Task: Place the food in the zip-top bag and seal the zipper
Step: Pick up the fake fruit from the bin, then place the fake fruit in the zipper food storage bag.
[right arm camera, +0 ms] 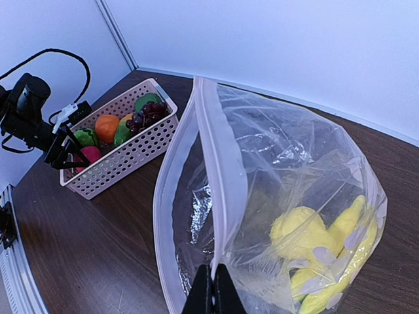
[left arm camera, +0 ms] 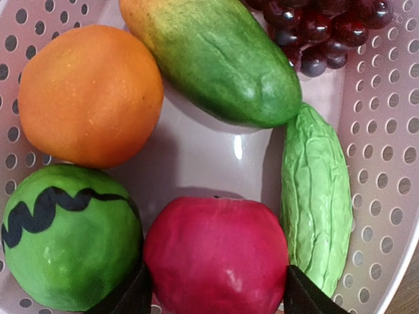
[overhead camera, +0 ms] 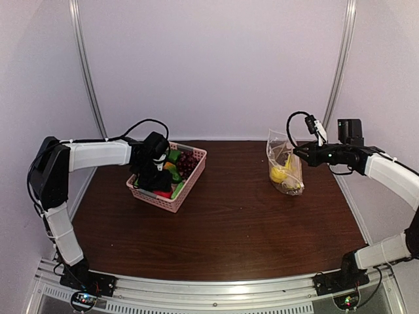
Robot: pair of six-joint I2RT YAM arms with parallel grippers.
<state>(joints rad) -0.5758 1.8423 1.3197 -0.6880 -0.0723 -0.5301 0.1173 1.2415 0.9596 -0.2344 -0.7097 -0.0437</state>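
While angled into basket (left arm camera: 386,131), left gripper (left arm camera: 219,296) straddles apple (left arm camera: 216,252).

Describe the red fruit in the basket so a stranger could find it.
Look in the pink basket on the table's left. Between the left pincer's fingers sits the red apple: the only bright red piece, round, beside a striped green ball.

So the basket (overhead camera: 159,201) sits left of centre on the table (overhead camera: 229,222), and the bag (overhead camera: 285,167) stands well off to its right with bananas (overhead camera: 280,174) inside. In the basket, the grapes (left arm camera: 321,26) are in the far corner, with the mango (left arm camera: 219,59) beside them, then the orange (left arm camera: 90,95). The melon (left arm camera: 65,245) and apple (left arm camera: 216,258) are side by side at the near end, and the gourd (left arm camera: 316,196) lies along the wall next to the apple.
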